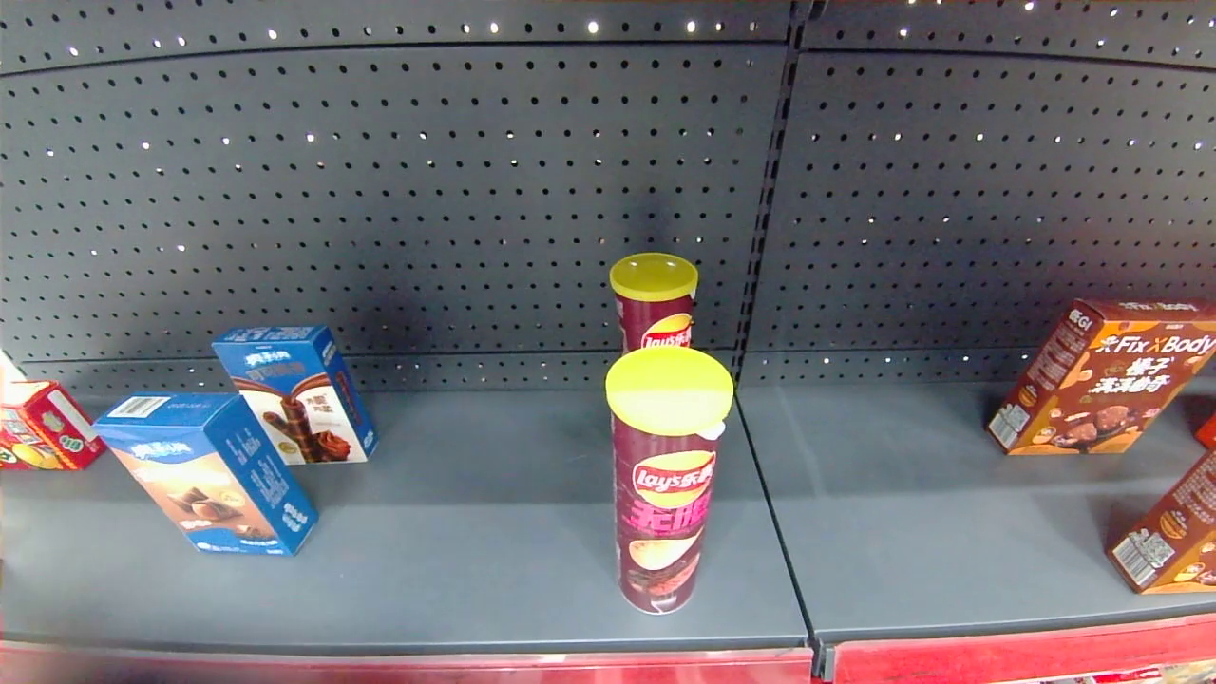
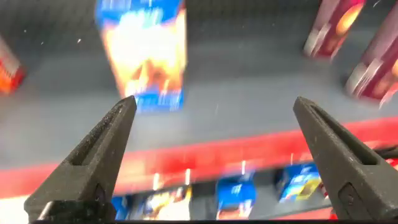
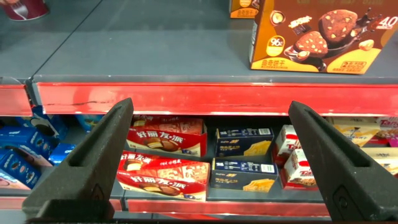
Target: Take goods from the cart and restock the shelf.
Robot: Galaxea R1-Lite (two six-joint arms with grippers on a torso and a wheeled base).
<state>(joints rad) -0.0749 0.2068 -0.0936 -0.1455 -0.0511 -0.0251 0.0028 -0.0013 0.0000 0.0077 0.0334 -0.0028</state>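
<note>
Left pincer (image 2: 214, 102): spread wide, empty, facing a blurred box (image 2: 146, 53), seemingly blue. Shelf (image 1: 475, 532): blue boxes (image 1: 214, 470) left; two chip cans (image 1: 665, 503) centre, upright, long axis vertical, lids up; brown boxes (image 1: 1092, 375) right. Right pincer (image 3: 210, 104): wide, empty.

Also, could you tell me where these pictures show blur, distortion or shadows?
Head view: the grey shelf edge bows, and the rear maroon yellow-lidded crisp can shadows the perforated back panel. Left wrist view: the blue box is smeared by blur. Right wrist view: sharp.
</note>
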